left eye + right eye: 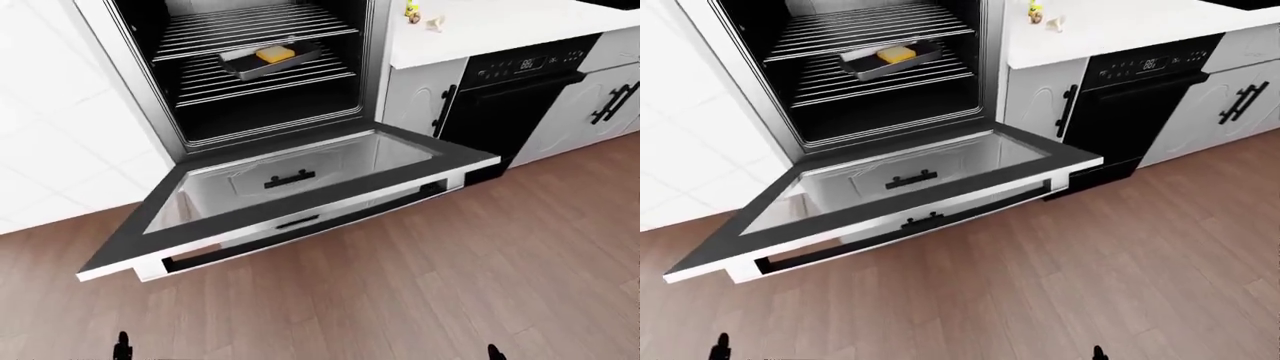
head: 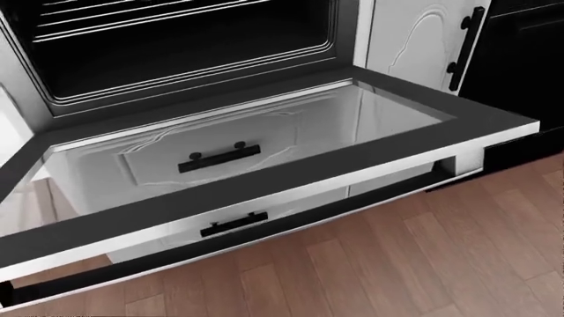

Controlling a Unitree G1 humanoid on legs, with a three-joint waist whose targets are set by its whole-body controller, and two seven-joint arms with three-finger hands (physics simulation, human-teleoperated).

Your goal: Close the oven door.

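Note:
The oven door (image 2: 264, 188) hangs open, lying nearly flat, with a black frame around a glass pane. Its long black handle bar (image 1: 380, 206) runs under the near edge. Above it the oven cavity (image 1: 260, 97) stands open with wire racks, and a dark baking tray (image 1: 270, 58) holding something yellow rests on one. Only two small black tips show at the bottom edge of the left-eye view, the left hand (image 1: 122, 346) and the right hand (image 1: 493, 351). Both are well below the door and apart from it. Their fingers are hidden.
A white drawer with a black handle (image 2: 220, 157) shows through the door glass. Right of the oven are a white cabinet door (image 1: 425, 101), a black dishwasher (image 1: 510, 97) and a white counter (image 1: 500, 30) with small items (image 1: 412, 11). Wood floor (image 1: 450, 285) spreads below.

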